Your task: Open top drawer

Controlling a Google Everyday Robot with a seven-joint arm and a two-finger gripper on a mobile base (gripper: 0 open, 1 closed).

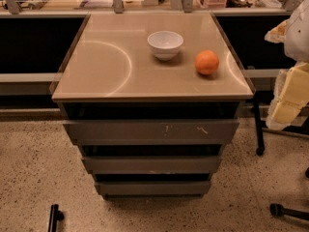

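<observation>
We judge the grey-brown, flat-fronted top drawer (150, 131) under the counter's (106, 62) front edge rigid, best hooked by its upper lip; the gripper (286, 103), beyond the right edge, is open.

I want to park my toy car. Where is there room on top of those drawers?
The left half of the glossy beige cabinet top is bare, left of the small white bowl. The right side is crowded: the round orange fruit sits there, and the pale end effector hangs past the right edge.
</observation>
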